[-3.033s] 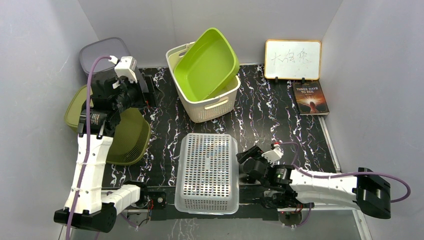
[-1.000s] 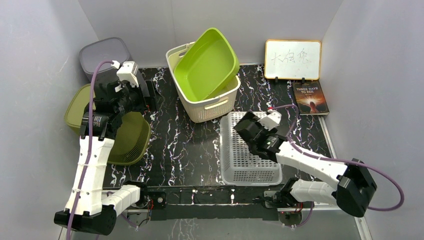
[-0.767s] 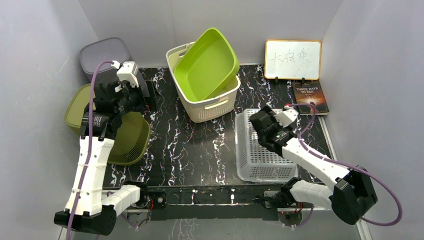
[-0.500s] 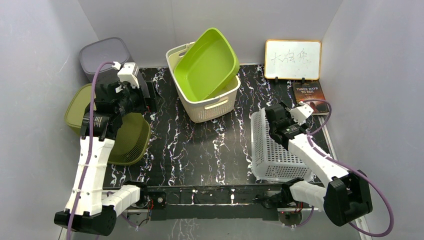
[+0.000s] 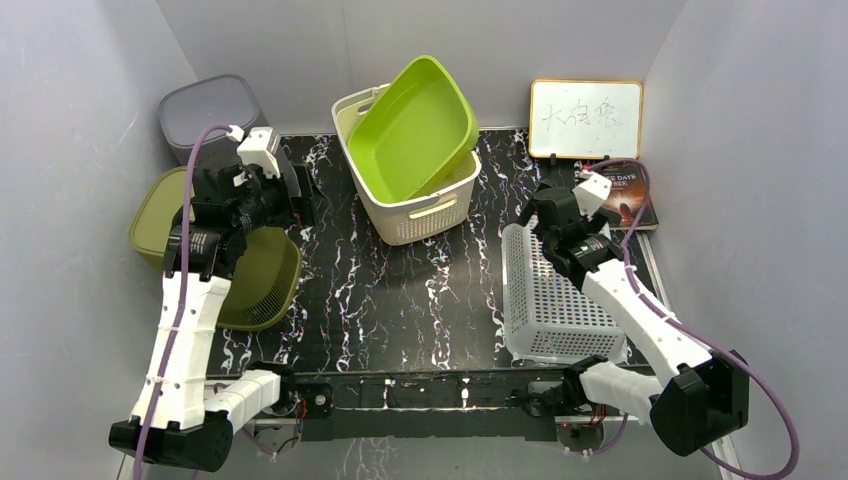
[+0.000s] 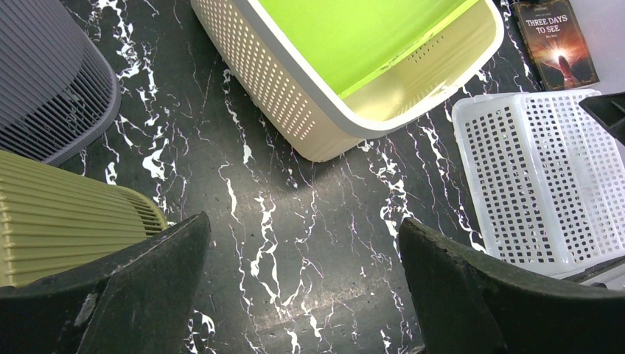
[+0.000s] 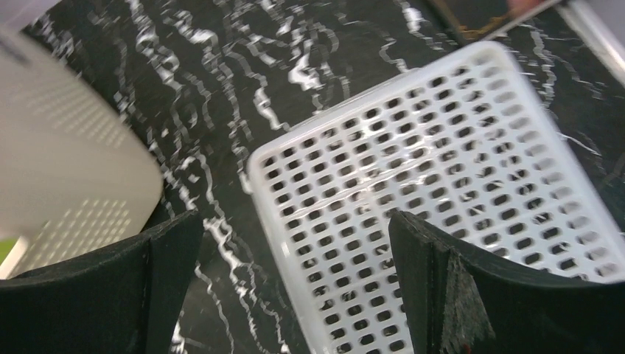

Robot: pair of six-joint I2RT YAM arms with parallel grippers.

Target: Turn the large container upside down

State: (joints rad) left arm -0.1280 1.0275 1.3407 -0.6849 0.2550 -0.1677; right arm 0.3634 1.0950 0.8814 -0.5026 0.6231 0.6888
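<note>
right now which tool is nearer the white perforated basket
Right. The right tool is open just above the white basket's far end; the left tool is far off to the left, by the olive basket.

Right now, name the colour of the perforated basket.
The perforated basket is white, clearest in the left wrist view.

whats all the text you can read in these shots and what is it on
"THREE DAYS TO SEE": title on the cover of the book lying flat on the table, clearest in the left wrist view.
Tiny line above that title: too small to read.
Three handwritten Chinese characters, possibly "大白兔": on the whiteboard propped against the back wall; the strokes are too faint to be sure.
</note>
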